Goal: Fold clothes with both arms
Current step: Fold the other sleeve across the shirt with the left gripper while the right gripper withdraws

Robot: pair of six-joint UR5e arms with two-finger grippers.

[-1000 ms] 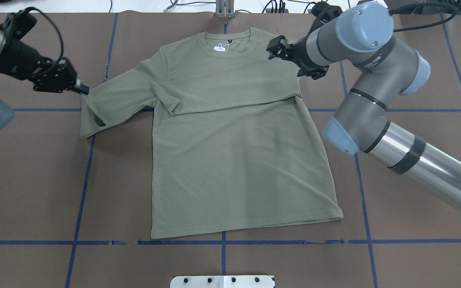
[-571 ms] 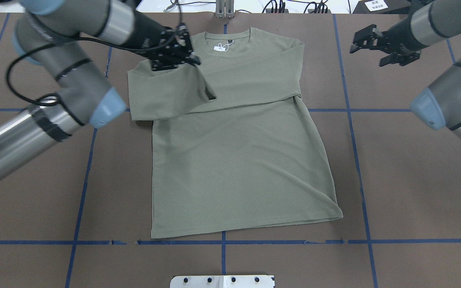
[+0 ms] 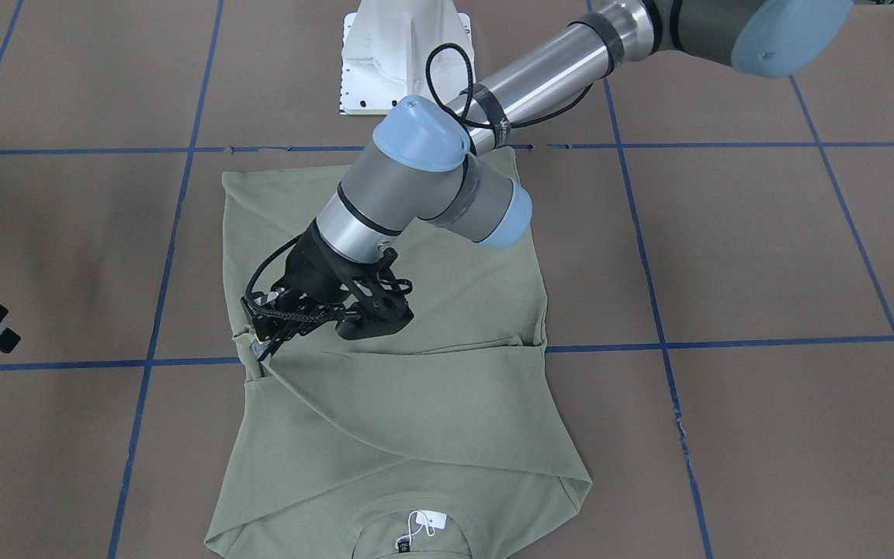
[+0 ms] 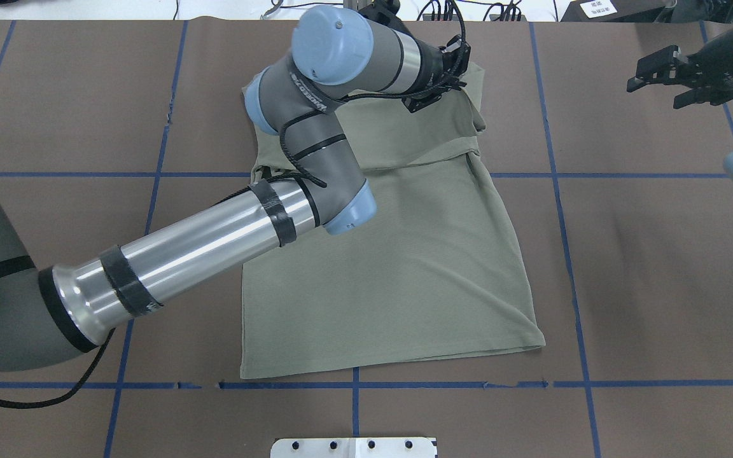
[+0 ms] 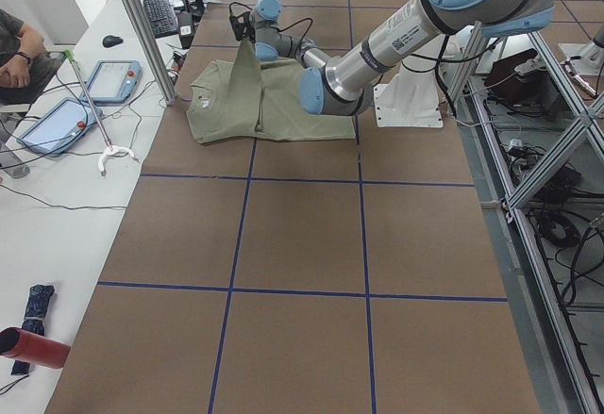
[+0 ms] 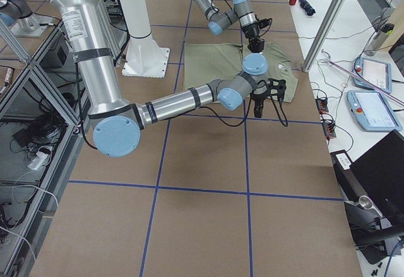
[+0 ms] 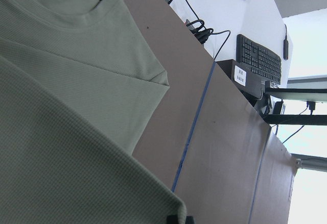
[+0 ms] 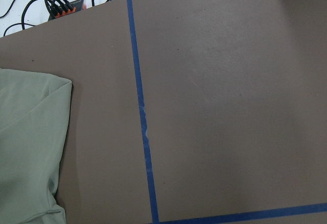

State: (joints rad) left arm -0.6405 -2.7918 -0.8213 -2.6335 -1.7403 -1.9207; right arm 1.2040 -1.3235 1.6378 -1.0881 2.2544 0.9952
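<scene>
In the overhead view, the left gripper (image 3: 262, 351) is reaching across the shirt (image 4: 404, 273), which is lying flat mid-frame on the table (image 4: 659, 254). It is dragging the left sleeve (image 3: 431, 411) from upper left toward upper right, its jaws seemingly clamped on it, though partly hidden. The right gripper (image 4: 656, 89), fingers apart, is retreating farther toward the upper right corner.

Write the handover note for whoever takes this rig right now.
Left gripper: shut on the cuff of the sleeve, arm reaching across the shirt.
Right gripper: open, holding nothing, over bare table beside the shirt.
Done: that sleeve is drawn across the chest; the body lies flat, collar away from the robot.
Left: release the cuff, then probably fold the body from the hem toward the collar with both arms.
</scene>
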